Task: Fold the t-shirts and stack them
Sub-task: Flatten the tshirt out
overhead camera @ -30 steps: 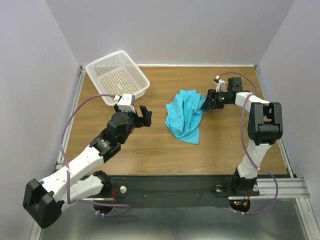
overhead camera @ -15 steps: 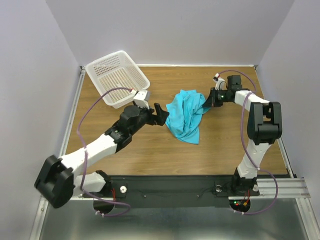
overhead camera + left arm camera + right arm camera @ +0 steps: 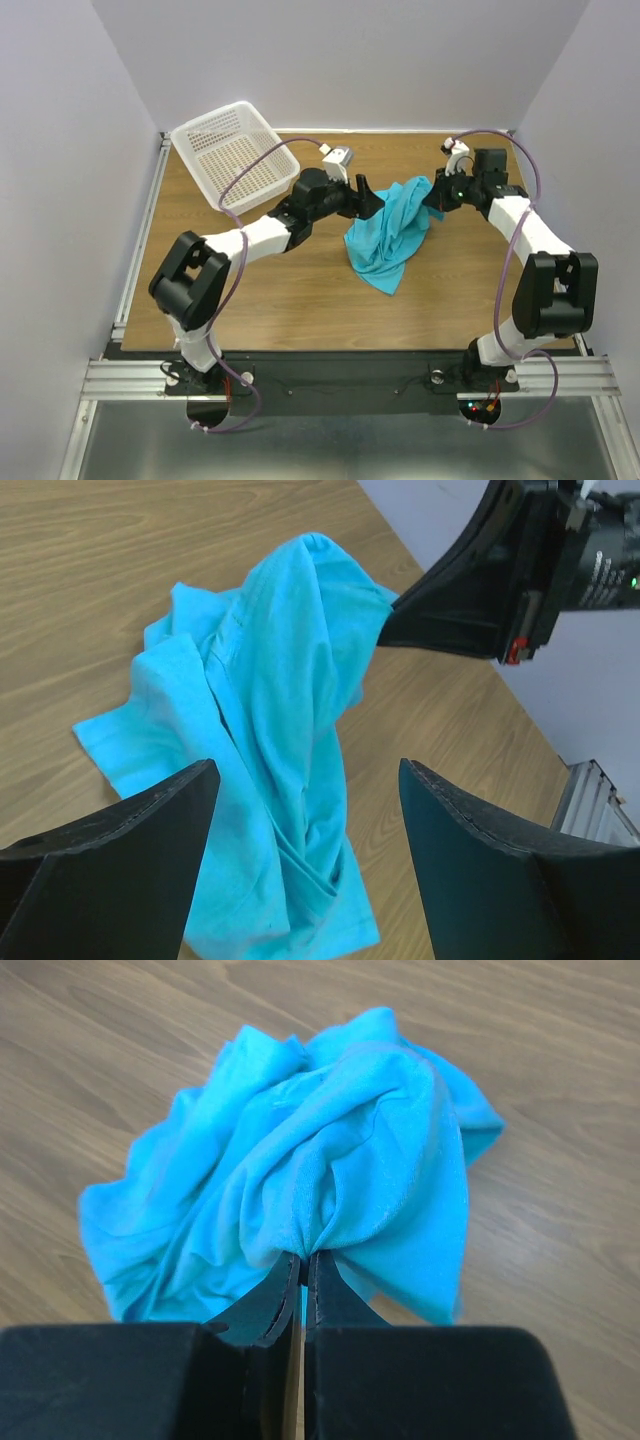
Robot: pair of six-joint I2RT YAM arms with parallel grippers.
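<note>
**One corner pinched, the second grip not yet taken**

At the far left of the table (image 3: 300, 300) stands a white plastic basket (image 3: 235, 155), well apart from the cloth. Next to the right is the left gripper (image 3: 368, 197). Its jaws are wide apart and hold nothing, and in its own wrist view it hovers just above the left side of the shirt.

The turquoise shirt (image 3: 390, 235) lies crumpled near the middle of the table, with its far right part lifted off the wood. There the right gripper (image 3: 432, 197) has its jaws pressed together on a gathered bunch of the cloth.

The step in hand seems to be opening the shirt flat before any fold. To do this well, the left claw should descend on one outer edge, a hem or a shoulder, and not on the thick middle folds. Then it should close fully before the two arms draw apart. Taking several layers would probably keep the shirt bunched.
</note>
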